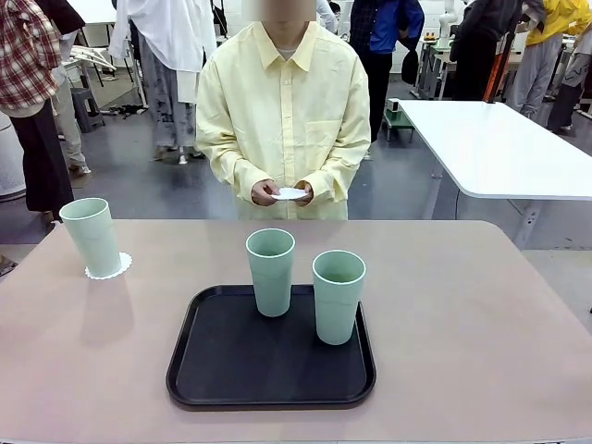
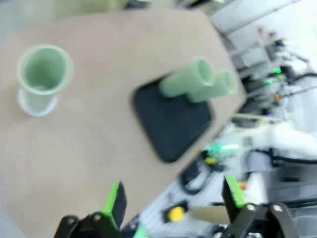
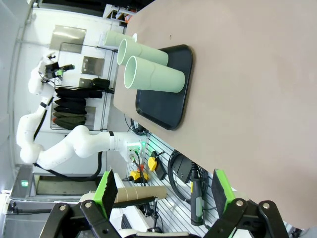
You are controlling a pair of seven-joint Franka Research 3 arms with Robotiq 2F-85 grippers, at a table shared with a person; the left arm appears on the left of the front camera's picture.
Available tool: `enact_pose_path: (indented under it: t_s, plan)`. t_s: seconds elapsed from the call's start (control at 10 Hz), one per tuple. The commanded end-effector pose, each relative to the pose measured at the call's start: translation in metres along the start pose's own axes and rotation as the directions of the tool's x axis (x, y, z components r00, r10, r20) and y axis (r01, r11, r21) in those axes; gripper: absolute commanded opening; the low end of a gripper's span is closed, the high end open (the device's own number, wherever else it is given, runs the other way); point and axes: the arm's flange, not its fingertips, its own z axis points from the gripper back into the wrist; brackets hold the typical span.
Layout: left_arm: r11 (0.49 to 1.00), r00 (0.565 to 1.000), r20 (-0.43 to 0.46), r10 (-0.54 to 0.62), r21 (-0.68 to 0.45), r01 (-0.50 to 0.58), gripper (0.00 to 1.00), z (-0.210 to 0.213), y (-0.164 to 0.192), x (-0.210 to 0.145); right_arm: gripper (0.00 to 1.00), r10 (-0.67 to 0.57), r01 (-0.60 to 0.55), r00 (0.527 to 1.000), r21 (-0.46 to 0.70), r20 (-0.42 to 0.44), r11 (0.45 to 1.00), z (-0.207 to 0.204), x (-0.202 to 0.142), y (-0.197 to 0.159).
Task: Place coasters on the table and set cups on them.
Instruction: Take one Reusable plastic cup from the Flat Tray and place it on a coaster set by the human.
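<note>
Currently one cup [image 1: 91, 236] is standing on a coaster [image 1: 109, 269] at the tabletop's [image 1: 462, 314] left. Two cups [image 1: 270, 271] are crowding together on the tray [image 1: 213, 370], so lifting one is likely risking toppling its neighbour. The person's hands [image 1: 265, 192] are holding another coaster [image 1: 290, 193]. The left gripper [image 2: 173, 196] and right gripper [image 3: 163, 191] are hanging released and empty, well apart from the cups.

Motion blur is smearing everything beyond the left fingers [image 2: 115, 203]: the lone cup [image 2: 43, 74] far ahead is showing its coaster [image 2: 34, 106] as a pale smudge, and the two cups [image 2: 195, 82] on the tray [image 2: 173, 124] are merging. The bottom edge is cutting off their bases, and those of the right fingers [image 3: 221, 187]. Far beyond the right fingers, the two cups are leaving most of the lone cup in view. From the front, the person's hands [image 1: 266, 192] are covering part of another coaster [image 1: 289, 193].
</note>
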Motion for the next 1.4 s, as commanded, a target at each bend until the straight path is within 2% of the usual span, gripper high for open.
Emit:
enact_pose_path:
  t_s: [0.0, 0.2, 0.4, 0.6, 1.0, 1.1, 1.3]
  plan:
    - [0.961, 0.994, 0.031, 0.109, -0.258, -0.097, 1.00, 0.020, 0.043, 0.007, 1.00, 0.012, -0.012, 1.000, 0.022, 0.011, 1.000, 0.000, 0.002, 0.000]
    - [0.931, 0.980, 0.059, 0.190, -0.326, -0.161, 1.00, 0.036, 0.093, -0.009, 1.00, 0.012, -0.012, 1.000, 0.022, 0.011, 1.000, 0.000, 0.002, 0.000]
    - [0.911, 0.977, 0.075, 0.199, -0.382, -0.156, 1.00, 0.042, 0.121, -0.030, 1.00, 0.012, -0.012, 1.000, 0.022, 0.011, 1.000, 0.000, 0.002, 0.000]
    - [0.910, 0.970, 0.102, 0.222, -0.379, -0.169, 1.00, 0.047, 0.142, -0.048, 1.00, 0.012, -0.012, 1.000, 0.022, 0.011, 1.000, 0.000, 0.002, 0.000]
    - [0.936, 0.975, 0.140, 0.174, -0.332, -0.120, 1.00, 0.048, 0.136, -0.055, 1.00, 0.012, -0.012, 1.000, 0.022, 0.011, 1.000, 0.000, 0.002, 0.000]
    - [0.916, 0.965, 0.114, 0.234, -0.359, -0.180, 1.00, 0.050, 0.146, -0.059, 1.00, 0.012, -0.012, 1.000, 0.022, 0.011, 1.000, 0.000, 0.002, 0.000]
    - [0.916, 0.965, 0.114, 0.234, -0.359, -0.180, 1.00, 0.050, 0.146, -0.059, 1.00, 0.012, -0.012, 1.000, 0.022, 0.011, 1.000, 0.000, 0.002, 0.000]
